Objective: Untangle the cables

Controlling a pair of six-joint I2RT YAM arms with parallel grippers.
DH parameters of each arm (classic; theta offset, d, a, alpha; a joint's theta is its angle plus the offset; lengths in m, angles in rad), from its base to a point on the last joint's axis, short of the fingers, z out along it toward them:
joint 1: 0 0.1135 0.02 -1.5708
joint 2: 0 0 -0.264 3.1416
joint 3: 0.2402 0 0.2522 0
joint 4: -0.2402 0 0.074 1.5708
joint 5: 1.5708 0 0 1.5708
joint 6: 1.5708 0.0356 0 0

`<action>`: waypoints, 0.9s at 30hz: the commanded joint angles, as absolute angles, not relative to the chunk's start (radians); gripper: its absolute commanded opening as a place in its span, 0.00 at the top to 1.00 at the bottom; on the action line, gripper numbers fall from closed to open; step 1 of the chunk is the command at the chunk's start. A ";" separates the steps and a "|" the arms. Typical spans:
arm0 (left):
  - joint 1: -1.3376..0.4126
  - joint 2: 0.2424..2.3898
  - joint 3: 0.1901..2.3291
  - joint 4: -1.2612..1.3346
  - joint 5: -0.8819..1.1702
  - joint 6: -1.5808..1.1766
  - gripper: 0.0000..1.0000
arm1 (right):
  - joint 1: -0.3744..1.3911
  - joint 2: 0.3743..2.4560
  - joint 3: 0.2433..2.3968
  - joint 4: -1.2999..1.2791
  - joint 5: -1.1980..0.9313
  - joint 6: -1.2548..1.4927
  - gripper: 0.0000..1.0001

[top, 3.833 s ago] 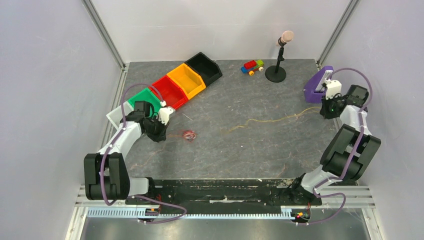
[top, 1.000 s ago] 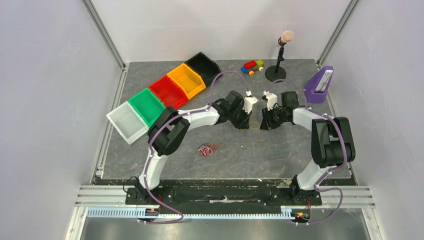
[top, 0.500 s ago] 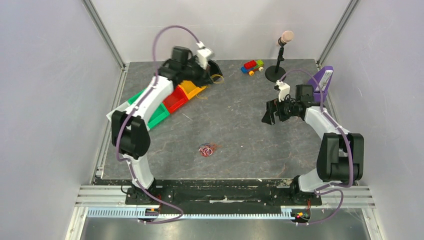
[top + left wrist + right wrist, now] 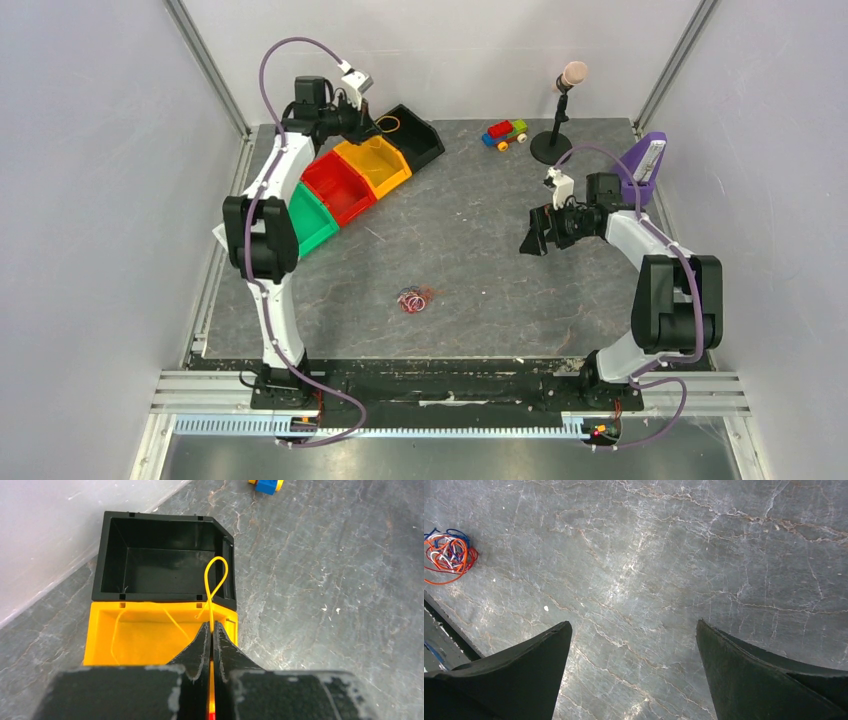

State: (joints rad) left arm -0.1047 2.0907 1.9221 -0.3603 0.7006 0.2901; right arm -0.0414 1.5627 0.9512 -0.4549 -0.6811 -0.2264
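Cable (image 4: 216, 580), yellow, hangs pinched in the closed left hand (image 4: 211, 630) above the yellow bin (image 4: 150, 635), likely for colour sorting; right hand (image 4: 633, 624) is open, empty.

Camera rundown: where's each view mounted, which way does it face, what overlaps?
Top external: high above and behind, looking down on the table; left arm, right arm show.
Left wrist: looks past the shut left end effector, pinching a yellow cable, at the yellow bin and black bin.
Right wrist: looks down through the open right end effector at table, cable tangle upper left.
Shared: top and right wrist see that tangle.
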 commanded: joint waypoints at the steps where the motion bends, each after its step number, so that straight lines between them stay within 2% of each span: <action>1: -0.101 2.141 1.959 -0.204 0.754 0.220 0.98 | -0.040 1.584 0.986 -0.474 -0.706 -0.249 0.02; 13: -0.062 2.209 1.907 -0.399 0.663 0.474 0.98 | -0.040 1.596 0.985 -0.501 -0.692 -0.286 0.02; 22: -0.073 2.353 2.105 -0.585 0.422 0.604 0.97 | -0.040 1.614 0.985 -0.505 -0.709 -0.287 0.02; 23: -0.075 2.366 2.137 -0.609 0.402 0.614 0.87 | -0.040 1.616 0.985 -0.508 -0.710 -0.286 0.02; 25: -0.075 2.366 2.169 -0.625 0.389 0.592 0.49 | -0.037 1.618 0.990 -0.511 -0.717 -0.288 0.02; 26: -0.076 2.355 2.174 -0.625 0.394 0.579 0.40 | -0.032 1.620 0.992 -0.511 -0.722 -0.288 0.02; 27: -0.075 2.336 2.173 -0.616 0.403 0.560 0.36 | -0.026 1.620 0.995 -0.511 -0.726 -0.287 0.02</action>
